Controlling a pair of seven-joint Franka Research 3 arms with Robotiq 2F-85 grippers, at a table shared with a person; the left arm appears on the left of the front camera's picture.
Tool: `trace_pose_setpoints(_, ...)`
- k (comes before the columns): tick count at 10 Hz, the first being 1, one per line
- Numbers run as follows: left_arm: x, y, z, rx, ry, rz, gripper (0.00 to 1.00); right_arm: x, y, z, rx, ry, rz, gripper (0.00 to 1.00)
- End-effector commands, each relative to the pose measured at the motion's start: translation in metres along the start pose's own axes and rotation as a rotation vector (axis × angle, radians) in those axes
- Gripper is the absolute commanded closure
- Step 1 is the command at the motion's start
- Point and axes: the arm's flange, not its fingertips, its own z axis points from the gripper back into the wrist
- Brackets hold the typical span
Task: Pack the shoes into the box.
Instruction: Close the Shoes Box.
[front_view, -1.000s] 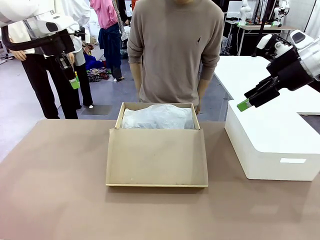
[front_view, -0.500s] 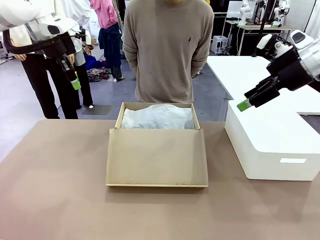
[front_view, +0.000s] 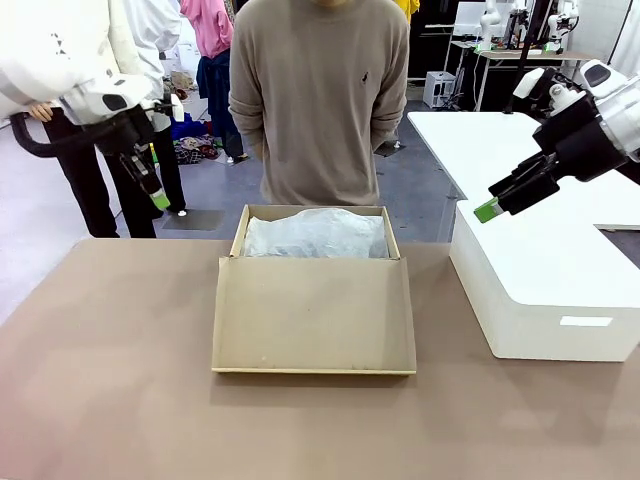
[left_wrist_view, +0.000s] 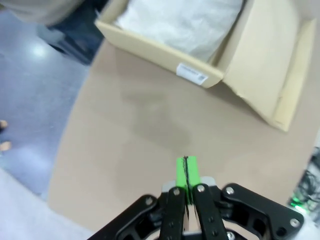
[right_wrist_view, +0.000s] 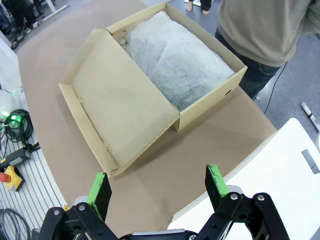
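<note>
A brown cardboard shoebox (front_view: 239, 235) sits in the middle of the brown counter (front_view: 110, 380). Its hinged flap lid (front_view: 312, 315) is thrown open and lies flat on the near side, between the robot and the open compartment. Crumpled white tissue paper (front_view: 315, 235) covers the whole inside of the box, and what lies under it cannot be told. A small white label (left_wrist_view: 192, 74) is stuck on one end wall.

A large white rounded box (front_view: 545, 290) stands to the right of the shoebox, apart from it. A person in a beige sweater (front_view: 320, 90) stands just behind the shoebox's far wall, arms drawn behind the back.

The left gripper (front_view: 160, 200) hangs high over the counter's far left corner, well apart from the shoebox. Its green pads are pressed together on nothing (left_wrist_view: 186, 172). The right gripper (front_view: 487, 210) hovers above the white box with its jaws spread wide and empty (right_wrist_view: 157, 182).
</note>
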Motion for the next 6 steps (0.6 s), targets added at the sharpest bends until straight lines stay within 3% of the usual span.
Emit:
trace_pose_setpoints(1,-0.018,-0.009,-0.015,-0.042,-0.031,0.016,1.00,0.001,-0.003,-0.001,0.015,-0.028,0.008,0.00)
trace_pose_setpoints(4,-0.030,-0.012,-0.030,-0.071,0.009,0.013,1.00,0.001,-0.003,-0.001,0.015,-0.028,0.008,0.00)
trace_pose_setpoints(6,-0.019,-0.007,-0.028,-0.058,0.014,0.039,1.00,0.001,-0.003,-0.001,0.015,-0.028,0.008,0.00)
